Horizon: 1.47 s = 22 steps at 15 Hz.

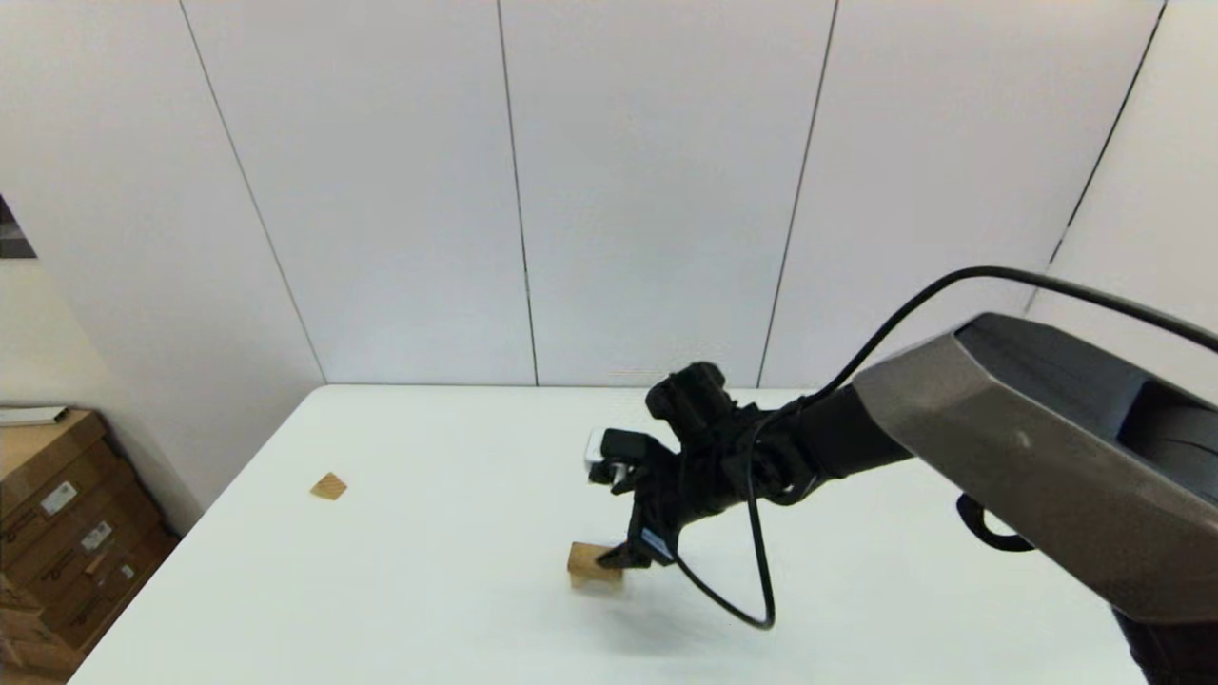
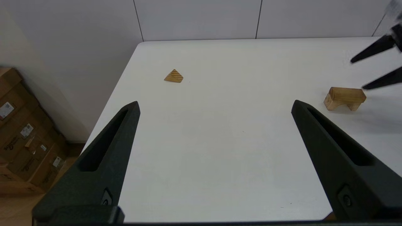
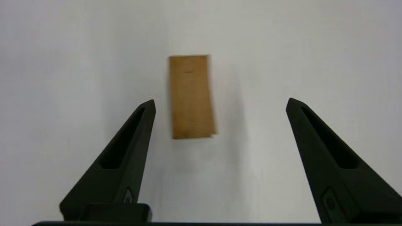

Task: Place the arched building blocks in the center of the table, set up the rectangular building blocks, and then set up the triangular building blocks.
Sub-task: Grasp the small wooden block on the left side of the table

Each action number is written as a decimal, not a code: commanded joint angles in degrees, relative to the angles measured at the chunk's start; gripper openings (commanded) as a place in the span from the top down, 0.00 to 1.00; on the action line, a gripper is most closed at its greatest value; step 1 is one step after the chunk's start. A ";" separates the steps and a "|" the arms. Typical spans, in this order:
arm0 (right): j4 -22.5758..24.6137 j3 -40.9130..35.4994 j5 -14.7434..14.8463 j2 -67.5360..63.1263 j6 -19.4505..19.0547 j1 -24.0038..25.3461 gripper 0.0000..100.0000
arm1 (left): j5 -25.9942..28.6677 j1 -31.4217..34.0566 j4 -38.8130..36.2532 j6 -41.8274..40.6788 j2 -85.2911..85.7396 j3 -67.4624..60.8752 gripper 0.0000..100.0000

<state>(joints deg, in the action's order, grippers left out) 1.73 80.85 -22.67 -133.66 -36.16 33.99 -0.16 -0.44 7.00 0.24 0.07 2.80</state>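
We see pale panelled wall (image 1: pixel 647 190) at 12 o'clock, dark vertical seams; cardboard boxes (image 1: pixel 67 533) stacked on floor at 9 o'clock; even light.

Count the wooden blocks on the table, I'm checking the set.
2: the arch block sits mid-table below the right gripper; the triangular wedge lies toward the left edge. The arm may hide others.

No legible text, brand, number or sign anywhere. White labels on the cardboard boxes (image 1: pixel 57 533) beside the table (image 1: pixel 428 571): print too small to read. Dark stamped marks on the same boxes, left wrist view: likewise unreadable.
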 commanded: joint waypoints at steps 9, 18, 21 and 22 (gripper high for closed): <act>-20.19 -21.79 13.53 72.49 16.65 -17.99 0.00 | -0.02 0.00 0.03 0.02 -0.07 0.01 0.00; -22.39 -46.39 35.42 105.44 18.14 -23.00 0.00 | -0.02 0.00 0.03 0.02 -0.07 0.01 0.00; -22.47 -52.81 35.15 114.76 18.05 -29.59 0.00 | -0.02 0.00 0.03 0.02 -0.07 0.01 0.00; -22.56 -54.92 35.15 117.49 17.96 -31.44 0.00 | -0.02 -0.09 0.03 0.02 -0.07 0.01 0.00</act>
<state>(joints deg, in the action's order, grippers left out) -20.55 32.35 12.13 -27.01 -17.93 8.24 -0.13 -0.44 7.00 0.24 0.07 2.80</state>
